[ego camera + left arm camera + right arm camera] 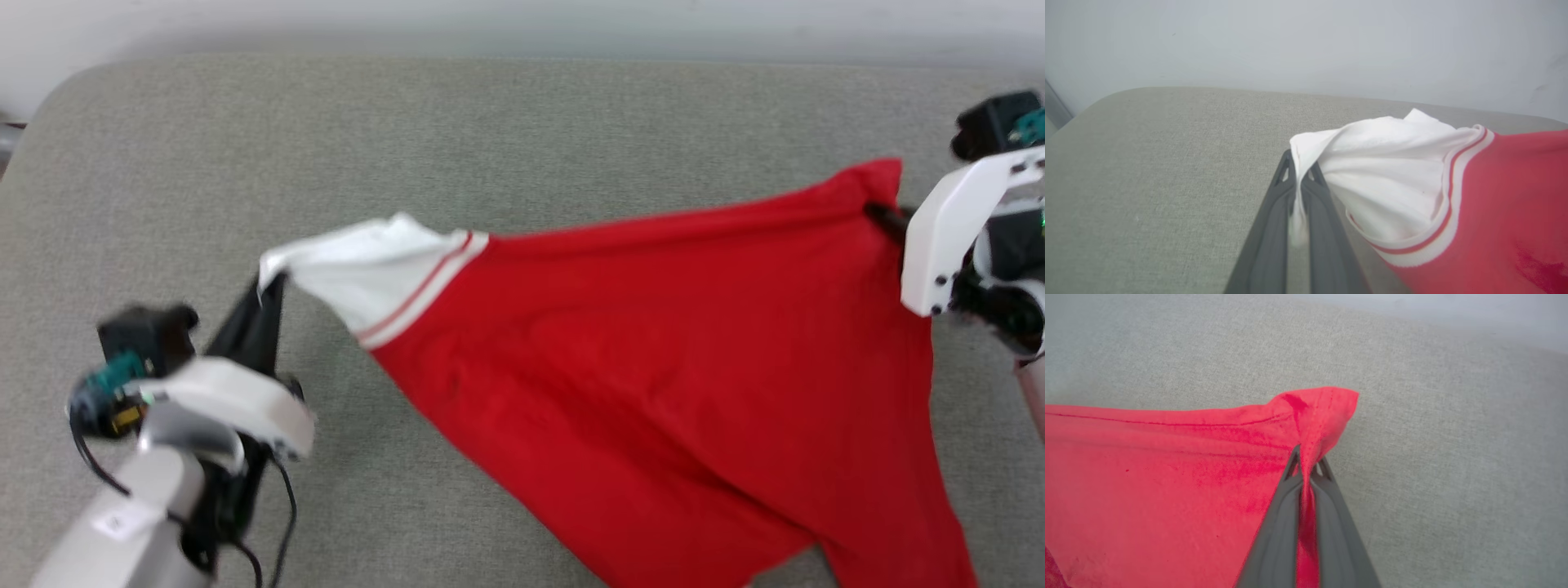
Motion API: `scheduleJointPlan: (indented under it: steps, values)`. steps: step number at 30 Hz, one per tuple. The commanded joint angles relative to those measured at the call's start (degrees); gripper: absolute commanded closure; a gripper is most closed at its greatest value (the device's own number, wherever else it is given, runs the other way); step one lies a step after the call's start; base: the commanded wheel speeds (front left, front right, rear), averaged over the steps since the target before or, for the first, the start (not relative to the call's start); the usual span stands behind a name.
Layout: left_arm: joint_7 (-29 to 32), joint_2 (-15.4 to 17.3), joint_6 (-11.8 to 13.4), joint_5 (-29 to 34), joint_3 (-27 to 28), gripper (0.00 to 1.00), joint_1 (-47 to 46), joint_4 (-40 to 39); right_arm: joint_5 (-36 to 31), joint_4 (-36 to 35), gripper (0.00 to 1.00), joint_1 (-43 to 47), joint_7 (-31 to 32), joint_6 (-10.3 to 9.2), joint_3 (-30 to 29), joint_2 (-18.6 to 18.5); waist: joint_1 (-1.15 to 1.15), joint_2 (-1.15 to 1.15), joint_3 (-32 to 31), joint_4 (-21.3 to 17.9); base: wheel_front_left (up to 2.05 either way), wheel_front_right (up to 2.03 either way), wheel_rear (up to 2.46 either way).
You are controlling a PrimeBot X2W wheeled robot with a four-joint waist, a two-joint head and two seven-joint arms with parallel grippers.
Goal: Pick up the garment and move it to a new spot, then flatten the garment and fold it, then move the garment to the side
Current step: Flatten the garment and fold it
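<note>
**Aloft and stretched between two grips**

The red jersey-style shirt with white short sleeves hangs spread over the grey-green woven fabric cushion. The left gripper is clamped tight on the white sleeve edge. The right gripper is pinched closed on a red hem corner. The cloth between them sags toward the robot.

we look down from the head onto the grey cushion, our wrist cameras low and close, facing its far edge, all sharing the garment
</note>
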Motion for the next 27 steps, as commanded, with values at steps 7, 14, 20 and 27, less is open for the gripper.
scheduleJointPlan:
  steps: [7, 14, 20, 27]
  values:
    - [4.7, 2.61, -3.24, 1.96, 0.8, 1.0, -16.67, 5.8, -4.05, 2.22, 1.0, -8.25, -4.54, -0.1, -2.69, 2.14, 0.0, 0.0, 1.22, -2.5, 0.0, 0.0, 0.0]
    - [6.37, 1.7, -5.48, 4.27, 1.07, 1.0, -35.79, 17.06, -7.03, 5.84, 1.0, -20.36, -10.21, -0.11, -5.58, 4.04, 0.0, 0.0, 4.72, -4.06, 0.0, 0.0, 0.0]
    - [4.21, 1.16, -7.65, 6.89, 1.38, 1.0, -52.41, 27.92, -9.75, 8.57, 1.0, -32.01, -14.34, -0.11, -7.0, 4.94, 0.0, 0.0, 8.42, -5.05, 0.0, 0.0, 0.0]
    - [2.32, 1.08, -9.54, 10.4, 0.09, 1.0, -68.13, 35.3, -13.39, 11.82, 1.0, -44.46, -19.54, -0.13, -9.33, 5.32, 0.0, 0.0, 12.14, -5.37, 0.0, 0.0, 0.0]
